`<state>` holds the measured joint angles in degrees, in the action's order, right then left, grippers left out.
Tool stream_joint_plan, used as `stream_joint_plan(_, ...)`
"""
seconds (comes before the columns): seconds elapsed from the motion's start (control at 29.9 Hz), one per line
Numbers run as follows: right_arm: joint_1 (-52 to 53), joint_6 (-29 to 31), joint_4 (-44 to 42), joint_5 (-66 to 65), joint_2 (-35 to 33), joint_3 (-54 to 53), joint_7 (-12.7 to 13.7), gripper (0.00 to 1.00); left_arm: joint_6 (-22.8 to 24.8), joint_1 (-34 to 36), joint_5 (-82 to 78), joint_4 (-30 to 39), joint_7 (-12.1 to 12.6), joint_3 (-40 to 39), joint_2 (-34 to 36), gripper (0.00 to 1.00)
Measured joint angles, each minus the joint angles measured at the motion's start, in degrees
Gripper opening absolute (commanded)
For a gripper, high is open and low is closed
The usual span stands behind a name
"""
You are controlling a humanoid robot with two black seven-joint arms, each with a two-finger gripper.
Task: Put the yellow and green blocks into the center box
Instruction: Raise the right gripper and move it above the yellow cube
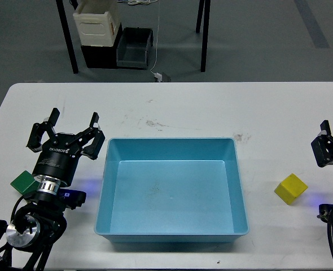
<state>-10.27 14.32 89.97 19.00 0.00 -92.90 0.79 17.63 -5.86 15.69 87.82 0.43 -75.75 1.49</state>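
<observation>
The light-blue center box (105,186) lies in the middle of the white table with nothing in it. The dark green block (23,182) rests on the table left of the box, partly hidden behind my left arm. My left gripper (71,127) is open, its fingers spread and empty, beyond the green block and just left of the box's far left corner. The yellow block (291,188) sits right of the box. My right gripper (328,148) shows dark at the right edge, a little beyond and right of the yellow block; its fingers cannot be told apart.
The white table (172,104) carries faint scuff marks behind the box. On the floor past its far edge stand a cream-white crate (96,22), a dark grey bin (134,47), black table legs and a hanging cable with a plug (160,75).
</observation>
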Motion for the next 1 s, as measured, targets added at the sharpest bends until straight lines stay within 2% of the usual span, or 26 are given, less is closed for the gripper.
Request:
stream_joint_plan(0.23, 0.06, 0.9, -0.42, -1.33, 0.0, -0.13, -0.1, 1.0, -0.08, -0.11, -0.17, -0.06, -0.14, -0.03, 0.42, 1.0)
stream_joint_plan(0.4, 2.03, 2.46, -1.05, -16.08, -4.45, 0.07, -0.13, 1.0, 0.03, -0.51, -0.17, -0.11, -0.54, -0.31, 0.49, 1.0)
stream_joint_plan(0.64, 11.52, 0.13, -0.87, -56.87, -20.65, 3.56, -0.18, 1.0, 0.04, -0.64, -0.14, -0.11, -0.91, -0.2, 0.38, 1.0)
stream_joint_plan(0.74, 15.14, -0.69, -0.75, -73.56, -31.23, 10.52, -0.17, 0.99, 0.16, -0.7, -0.13, -0.23, -0.97, -0.19, 0.35, 1.0)
stream_joint_plan(0.84, 19.53, -0.76, -0.58, -84.66, -41.62, 19.7, -0.41, 0.99, 0.28, -0.72, -0.13, -0.66, -0.96, -0.18, 0.23, 1.0)
stream_joint_plan(0.94, 23.21, -0.52, -0.49, -94.15, -50.35, 27.71, -1.58, 0.99, 0.33, -0.73, -0.07, -1.29, -0.98, -0.16, 0.06, 1.0)
stream_joint_plan(1.0, 25.91, -0.28, -0.54, -101.08, -55.47, 32.92, -4.11, 0.99, 0.37, -0.73, -0.05, -1.51, -1.07, -0.12, 0.02, 1.0)
